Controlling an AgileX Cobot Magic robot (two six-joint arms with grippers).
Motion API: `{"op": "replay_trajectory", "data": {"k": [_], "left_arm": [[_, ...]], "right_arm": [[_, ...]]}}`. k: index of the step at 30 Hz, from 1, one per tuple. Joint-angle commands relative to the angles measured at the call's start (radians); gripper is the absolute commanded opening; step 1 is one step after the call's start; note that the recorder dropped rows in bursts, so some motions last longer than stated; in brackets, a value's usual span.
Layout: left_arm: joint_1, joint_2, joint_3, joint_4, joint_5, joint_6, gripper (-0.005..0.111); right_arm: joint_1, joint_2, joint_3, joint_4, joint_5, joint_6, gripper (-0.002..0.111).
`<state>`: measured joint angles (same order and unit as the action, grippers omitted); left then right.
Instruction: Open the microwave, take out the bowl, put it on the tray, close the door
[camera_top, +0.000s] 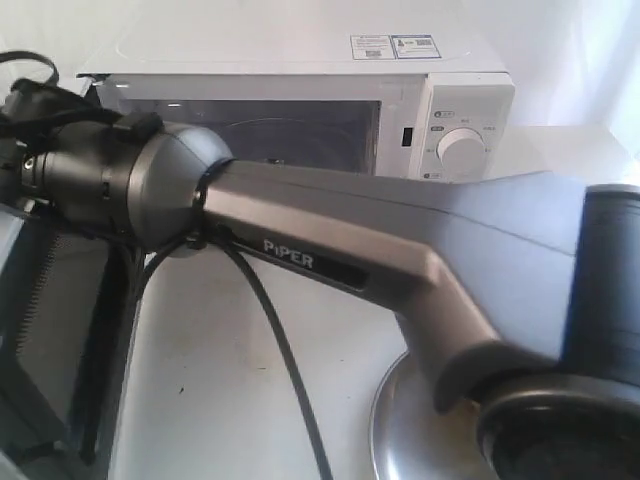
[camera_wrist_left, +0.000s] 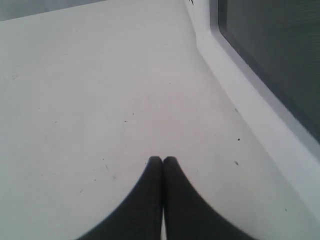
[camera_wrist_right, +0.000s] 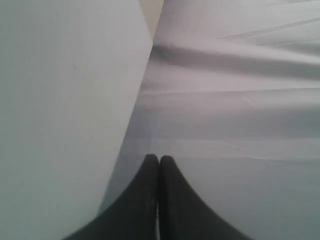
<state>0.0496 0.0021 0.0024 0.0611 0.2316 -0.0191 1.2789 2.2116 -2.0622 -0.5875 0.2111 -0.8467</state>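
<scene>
The white microwave (camera_top: 462, 100) stands at the back with its cavity (camera_top: 270, 125) exposed. Its door (camera_top: 60, 300) hangs swung out at the left, dark window showing. In the left wrist view my left gripper (camera_wrist_left: 163, 159) is shut on nothing over the white table, beside the door's dark window (camera_wrist_left: 270, 60). My right gripper (camera_wrist_right: 159, 157) is also shut and empty, next to a flat white panel (camera_wrist_right: 65, 100). The silver tray (camera_top: 395, 430) lies at the front, partly under an arm. No bowl shows in any view. Neither gripper shows in the exterior view.
A grey arm link marked PiPER (camera_top: 330, 240) crosses the whole exterior view close to the camera and hides the lower cavity. A black cable (camera_top: 280, 350) hangs from it over the white table (camera_top: 220, 400). Creased white cloth (camera_wrist_right: 240, 100) lies ahead of the right gripper.
</scene>
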Motion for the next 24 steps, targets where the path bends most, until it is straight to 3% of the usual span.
{"op": "replay_trajectory", "data": {"k": [1, 6, 9, 15, 24], "left_arm": [[-0.002, -0.002, -0.002, -0.002, 0.001, -0.002, 0.000], [-0.002, -0.002, -0.002, -0.002, 0.001, -0.002, 0.000], [-0.002, -0.002, -0.002, -0.002, 0.001, -0.002, 0.000], [-0.002, -0.002, -0.002, -0.002, 0.001, -0.002, 0.000], [-0.002, -0.002, -0.002, -0.002, 0.001, -0.002, 0.000]], "right_arm": [[-0.003, -0.081, -0.011, -0.314, 0.257, 0.032, 0.000], [-0.034, -0.116, -0.011, -0.723, 0.626, 0.298, 0.000], [-0.072, -0.127, -0.011, -0.822, 0.755, 0.507, 0.000], [-0.144, -0.144, -0.011, -0.758, 0.773, 0.742, 0.000], [-0.225, -0.125, 0.040, -0.539, 0.764, 0.747, 0.000]]}}
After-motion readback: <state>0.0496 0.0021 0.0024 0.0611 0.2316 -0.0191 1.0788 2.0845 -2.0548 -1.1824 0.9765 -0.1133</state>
